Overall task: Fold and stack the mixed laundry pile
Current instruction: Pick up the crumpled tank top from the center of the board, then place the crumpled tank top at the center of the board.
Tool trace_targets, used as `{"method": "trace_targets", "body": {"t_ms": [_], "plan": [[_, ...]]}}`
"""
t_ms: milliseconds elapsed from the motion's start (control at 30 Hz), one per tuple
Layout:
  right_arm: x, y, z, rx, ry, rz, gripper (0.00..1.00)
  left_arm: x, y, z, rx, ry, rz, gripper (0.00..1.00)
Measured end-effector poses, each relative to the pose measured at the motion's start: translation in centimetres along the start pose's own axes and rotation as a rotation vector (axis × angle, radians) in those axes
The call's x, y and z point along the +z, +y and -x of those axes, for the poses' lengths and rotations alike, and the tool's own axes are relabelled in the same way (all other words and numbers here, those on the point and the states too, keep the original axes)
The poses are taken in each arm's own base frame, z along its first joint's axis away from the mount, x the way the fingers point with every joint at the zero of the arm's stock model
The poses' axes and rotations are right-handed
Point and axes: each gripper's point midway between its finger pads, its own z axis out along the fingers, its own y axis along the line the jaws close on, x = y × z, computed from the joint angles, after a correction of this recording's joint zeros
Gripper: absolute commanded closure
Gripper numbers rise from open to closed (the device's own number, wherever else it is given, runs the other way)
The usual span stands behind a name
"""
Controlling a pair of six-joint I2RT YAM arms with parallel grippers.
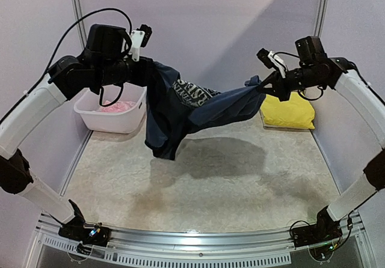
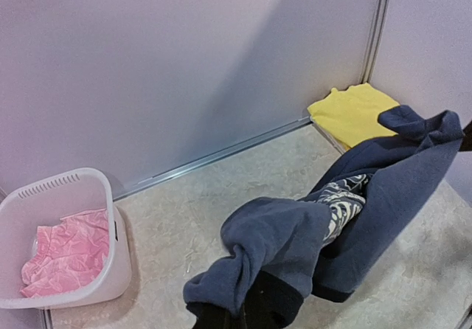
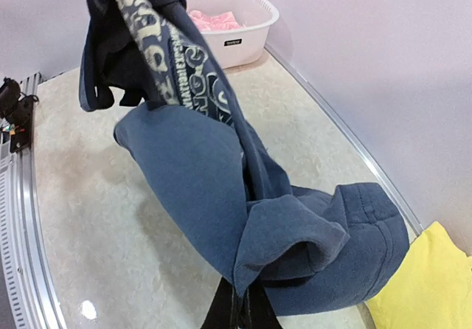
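Observation:
A navy tank top with a white print hangs stretched in the air between both arms, its lower part sagging above the table. My left gripper is shut on its left end, and in the left wrist view the navy cloth bunches over the dark fingers. My right gripper is shut on the right end; the cloth folds over the closed fingers. A pink crinkly garment lies in the white basket. A folded yellow garment rests at the back right.
The white slotted basket stands at the back left against the wall. Grey panel walls close the back and both sides. The pale table surface lies under the hanging garment, with a metal rail along the near edge.

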Motion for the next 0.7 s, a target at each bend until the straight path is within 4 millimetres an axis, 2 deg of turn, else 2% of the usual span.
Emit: {"method": "trace_targets", "body": {"t_ms": [33, 100, 167, 300, 333, 400, 467, 533, 567, 633, 700], "plan": [[-0.8, 0.9, -0.6, -0.012, -0.004, -0.006, 1.00, -0.4, 0.1, 0.2, -0.003, -0.005, -0.002, 1.00], [-1.1, 2.0, -2.0, -0.007, 0.013, 0.006, 0.99, -0.9, 0.1, 0.1, -0.009, -0.002, -0.010, 1.00], [-0.8, 3.6, -4.9, 0.011, 0.063, 0.050, 0.88, -1.3, 0.0, -0.7, -0.018, 0.021, -0.025, 1.00], [-0.6, 9.6, -13.8, 0.043, 0.249, 0.254, 0.54, -1.0, -0.6, -4.7, -0.033, 0.124, -0.066, 1.00], [-1.1, 11.5, -15.7, 0.031, 0.293, 0.311, 0.49, -0.7, -0.8, -6.2, -0.034, 0.161, -0.071, 1.00], [-2.6, 14.5, -18.0, -0.032, 0.337, 0.397, 0.44, -0.1, -0.9, -9.4, -0.029, 0.245, -0.072, 0.98], [-4.5, 16.4, -18.3, -0.115, 0.325, 0.434, 0.43, 0.4, -1.0, -12.0, -0.015, 0.313, -0.065, 0.89], [-5.6, 16.7, -17.4, -0.175, 0.291, 0.424, 0.44, 1.1, -1.0, -13.8, 0.002, 0.363, -0.057, 0.85], [-5.8, 16.3, -16.3, -0.208, 0.261, 0.402, 0.44, 1.6, -1.1, -14.3, 0.005, 0.378, -0.053, 0.85], [-5.4, 15.5, -15.2, -0.223, 0.240, 0.378, 0.46, 2.0, -1.1, -14.6, 0.012, 0.391, -0.050, 0.87], [-3.4, 13.5, -14.1, -0.203, 0.238, 0.342, 0.47, 2.9, -1.2, -14.7, 0.023, 0.402, -0.046, 0.94]]}}
